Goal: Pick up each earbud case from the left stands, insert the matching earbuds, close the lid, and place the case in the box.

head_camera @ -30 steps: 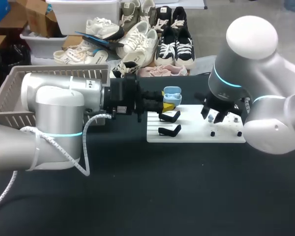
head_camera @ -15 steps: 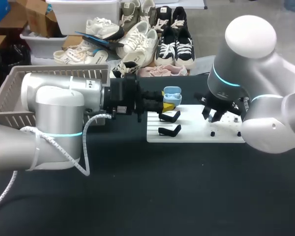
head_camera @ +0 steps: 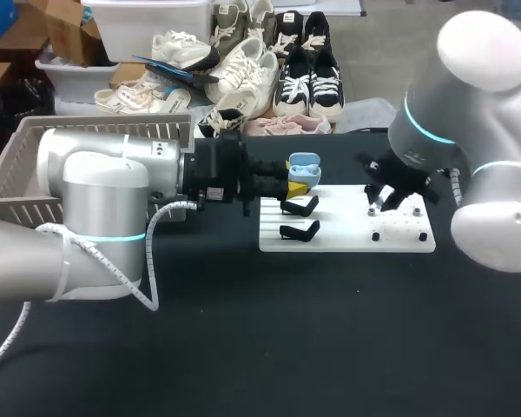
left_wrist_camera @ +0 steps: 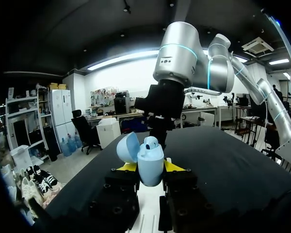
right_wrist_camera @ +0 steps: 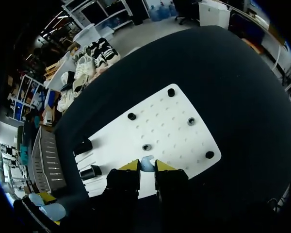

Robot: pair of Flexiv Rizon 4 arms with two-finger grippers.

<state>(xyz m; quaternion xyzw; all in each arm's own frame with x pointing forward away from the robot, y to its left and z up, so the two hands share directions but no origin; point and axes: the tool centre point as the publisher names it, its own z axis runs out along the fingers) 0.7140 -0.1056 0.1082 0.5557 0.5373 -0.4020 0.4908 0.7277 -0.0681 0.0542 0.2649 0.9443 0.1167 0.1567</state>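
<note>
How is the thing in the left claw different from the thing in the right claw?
The left claw grips an earbud case; the right claw grips a single earbud. The case is far bigger, so its claw spreads wider. The case's lid is open with another earbud inside; the single earbud hangs over the white board. Both are light blue.

case (head_camera: 303, 165) 1 | stands (head_camera: 300, 206) 2 | board (head_camera: 347, 236) 1 | basket (head_camera: 13, 169) 1

Right gripper (head_camera: 385, 203) higher, farther right
</note>
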